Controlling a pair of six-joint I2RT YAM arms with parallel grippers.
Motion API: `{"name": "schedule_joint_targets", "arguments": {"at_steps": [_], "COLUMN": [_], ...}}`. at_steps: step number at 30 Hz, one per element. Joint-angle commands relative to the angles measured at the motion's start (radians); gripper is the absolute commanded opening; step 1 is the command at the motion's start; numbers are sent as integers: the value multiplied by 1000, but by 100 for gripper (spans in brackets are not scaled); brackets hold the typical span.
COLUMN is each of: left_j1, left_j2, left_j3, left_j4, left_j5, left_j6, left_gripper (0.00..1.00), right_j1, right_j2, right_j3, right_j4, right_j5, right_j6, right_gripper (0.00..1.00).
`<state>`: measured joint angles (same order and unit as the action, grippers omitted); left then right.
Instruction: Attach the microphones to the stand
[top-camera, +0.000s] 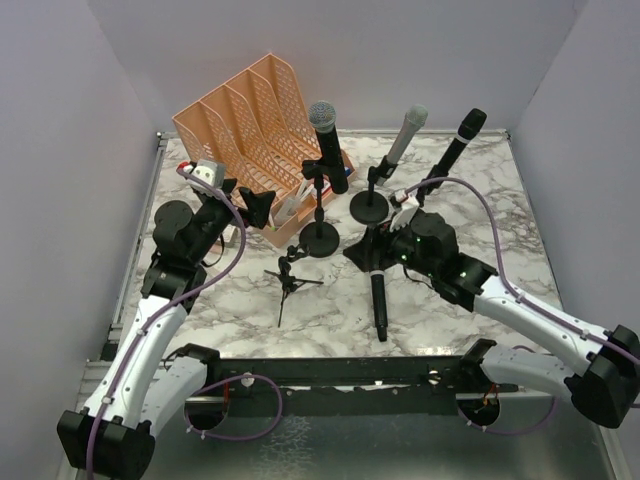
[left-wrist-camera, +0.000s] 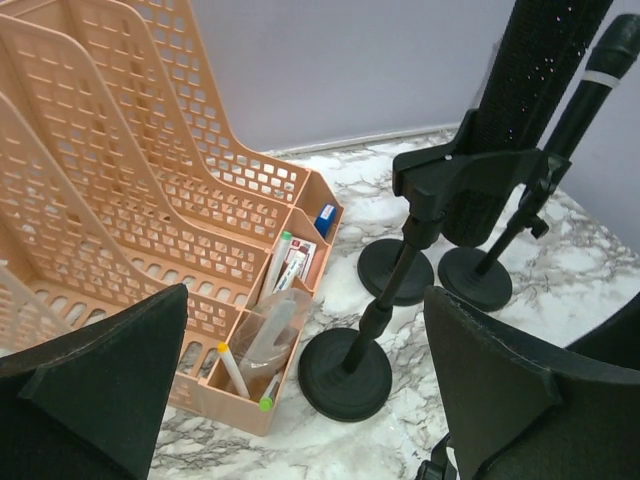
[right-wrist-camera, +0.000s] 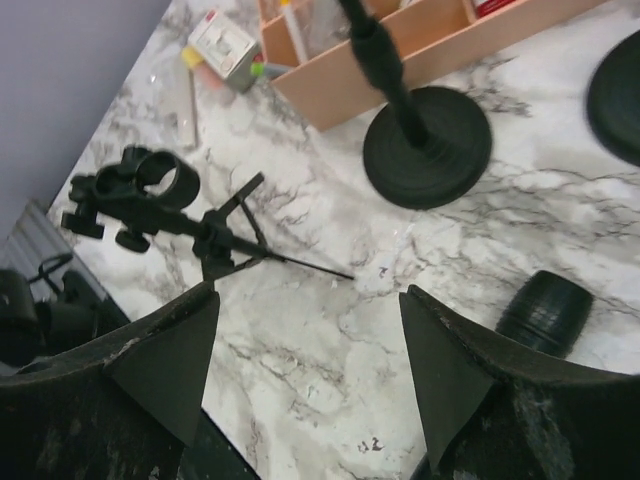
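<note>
Three microphones stand in clips on round-based stands at the back: a black one with a silver grille (top-camera: 326, 143), a silver-grey one (top-camera: 404, 136) and an all-black one (top-camera: 459, 141). A fourth black microphone (top-camera: 379, 303) lies flat on the marble; one end of it (right-wrist-camera: 545, 313) shows in the right wrist view. A small tripod stand (top-camera: 289, 277) with an empty clip (right-wrist-camera: 150, 186) stands upright. My right gripper (top-camera: 374, 243) is open and empty well above the table. My left gripper (top-camera: 246, 206) is open and empty, left of the nearest stand (left-wrist-camera: 345, 374).
A peach mesh file organiser (top-camera: 248, 125) with pens and small items in its front compartments (left-wrist-camera: 262, 345) stands at the back left. A small white box (top-camera: 206, 172) lies by it. Grey walls enclose the marble table (top-camera: 480, 240) on three sides.
</note>
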<state>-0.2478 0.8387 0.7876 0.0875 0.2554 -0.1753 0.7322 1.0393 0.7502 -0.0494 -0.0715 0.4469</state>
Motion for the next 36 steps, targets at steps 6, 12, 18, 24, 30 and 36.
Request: {"name": "schedule_joint_targets", "arguments": {"at_steps": [6, 12, 18, 24, 30, 36], "left_j1": [5, 5, 5, 5, 5, 5], "left_j2": [-76, -86, -87, -100, -145, -221], "left_j3": [-30, -39, -47, -68, -80, -83], "left_j4": [-25, -28, -41, -103, -194, -295], "left_j5": [-95, -47, -41, -112, -220, -412], "left_j6": [-75, -57, -60, -88, -66, -87], "left_gripper": [99, 99, 99, 99, 99, 99], "right_j1": [140, 209, 282, 336, 406, 478], "right_j2": [137, 244, 360, 427, 457, 493], "right_j3": [-42, -75, -44, -30, 14, 121], "right_j4": [249, 467, 522, 568, 557, 403], "right_j5": [-133, -172, -94, -6, 229, 444], "right_j6": [-145, -230, -279, -197, -43, 103], "right_gripper": [75, 72, 69, 69, 70, 70]}}
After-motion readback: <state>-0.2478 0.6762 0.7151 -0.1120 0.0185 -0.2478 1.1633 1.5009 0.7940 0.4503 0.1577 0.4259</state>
